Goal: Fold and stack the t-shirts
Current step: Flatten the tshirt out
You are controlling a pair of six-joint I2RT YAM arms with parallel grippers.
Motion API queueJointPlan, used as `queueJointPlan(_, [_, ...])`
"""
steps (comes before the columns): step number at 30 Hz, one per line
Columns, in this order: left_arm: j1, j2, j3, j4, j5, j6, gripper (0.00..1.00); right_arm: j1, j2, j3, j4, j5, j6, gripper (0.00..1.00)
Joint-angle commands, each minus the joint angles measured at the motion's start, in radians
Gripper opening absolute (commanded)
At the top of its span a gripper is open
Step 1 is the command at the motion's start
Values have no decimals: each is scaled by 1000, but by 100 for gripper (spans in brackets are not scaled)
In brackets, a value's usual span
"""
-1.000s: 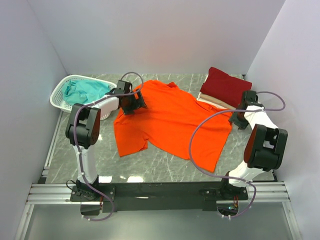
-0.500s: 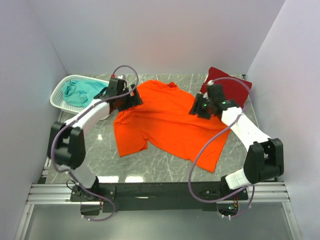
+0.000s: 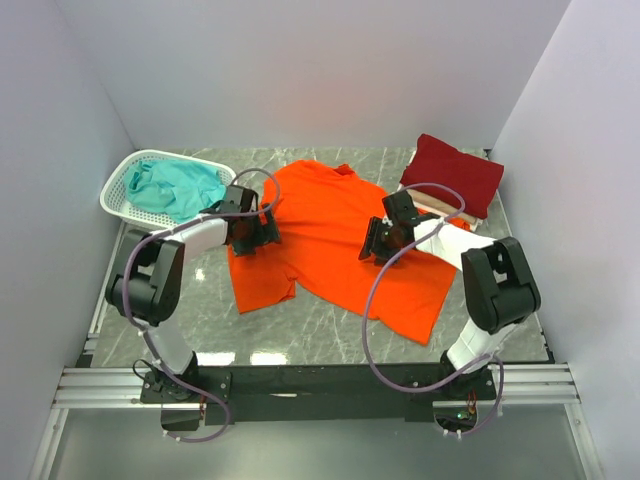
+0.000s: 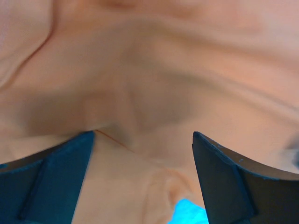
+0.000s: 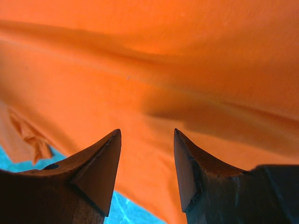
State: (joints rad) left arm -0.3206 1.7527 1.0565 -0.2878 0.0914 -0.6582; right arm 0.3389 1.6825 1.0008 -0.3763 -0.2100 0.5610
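Observation:
A bright orange t-shirt [image 3: 335, 225] lies spread flat across the middle of the table. My left gripper [image 3: 250, 233] hangs open over its left sleeve area; in the left wrist view the gripper [image 4: 144, 135] has orange cloth [image 4: 154, 70] and a small bright blue patch beneath its wide-apart fingers. My right gripper [image 3: 377, 244] is low over the shirt's right half, and the right wrist view shows it [image 5: 146, 133] open above orange cloth [image 5: 154, 56]. A folded dark red t-shirt [image 3: 452, 172] rests on a cream-white one [image 3: 436, 206] at the back right. The teal t-shirt [image 3: 178, 187] is bunched in the basket.
The white lattice basket [image 3: 113, 188] stands at the back left, close to the left wall. White walls close in the table on three sides. Both arms' cables loop over the shirt. Bare marble [image 3: 330, 335] shows along the front edge.
The right arm swung from beside the red shirt stack onto the orange shirt's middle. The left gripper slid from the shirt's back-left corner nearer, over the sleeve.

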Motion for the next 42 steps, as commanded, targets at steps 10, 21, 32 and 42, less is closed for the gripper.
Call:
queueJointPlan(10, [-3, 191, 143, 35, 30, 19, 93, -44, 108, 36, 13, 104, 17, 56])
queueJointPlan(21, [-5, 258, 313, -20, 39, 57, 93, -127, 163, 127, -44, 89, 4, 56])
queueJointPlan(32, [-5, -65, 61, -37, -85, 26, 91, -127, 65, 159, -73, 35, -21, 56])
queueJointPlan(42, [-5, -239, -171, -151, -262, -67, 79, -124, -118, 90, -92, 24, -7, 56])
